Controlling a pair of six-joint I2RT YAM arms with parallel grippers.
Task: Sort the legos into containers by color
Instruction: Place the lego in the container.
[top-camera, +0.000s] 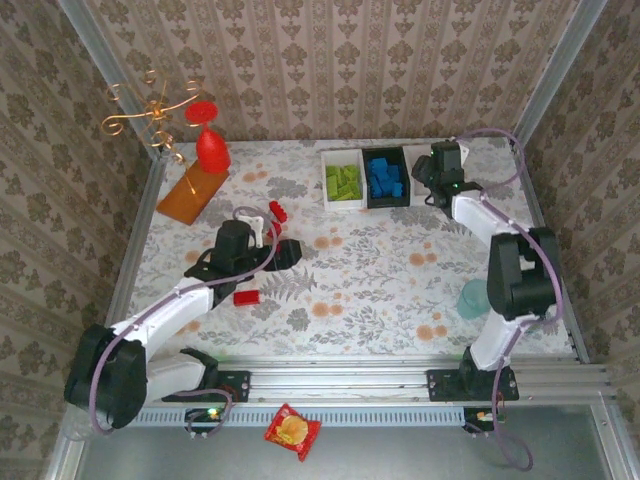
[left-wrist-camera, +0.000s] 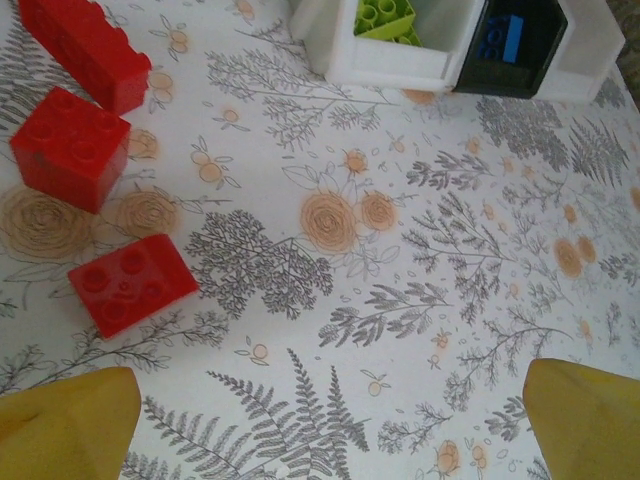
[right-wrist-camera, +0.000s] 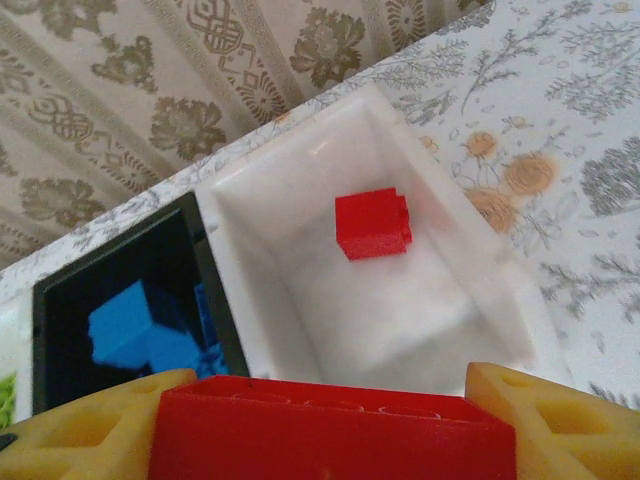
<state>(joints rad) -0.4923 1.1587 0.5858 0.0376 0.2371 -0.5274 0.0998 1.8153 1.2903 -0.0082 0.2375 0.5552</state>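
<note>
Right gripper (right-wrist-camera: 330, 425) is clamping a red brick (right-wrist-camera: 330, 440) over the far-edge white bin (right-wrist-camera: 440, 320), ready for dropping; left gripper (left-wrist-camera: 330, 425) is hanging wide apart beside loose red bricks (left-wrist-camera: 70, 148).

1. i'm looking at a floral-print table (top-camera: 380, 270).
2. far edge: a row of containers (top-camera: 324, 180) (white, black, white).
3. left: loose red legos (top-camera: 246, 297) and an orange wedge (top-camera: 190, 193).
4. right: a pale teal object (top-camera: 474, 299).

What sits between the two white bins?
The black bin, with blue legos inside, set against both; shown in the left wrist view.
</note>
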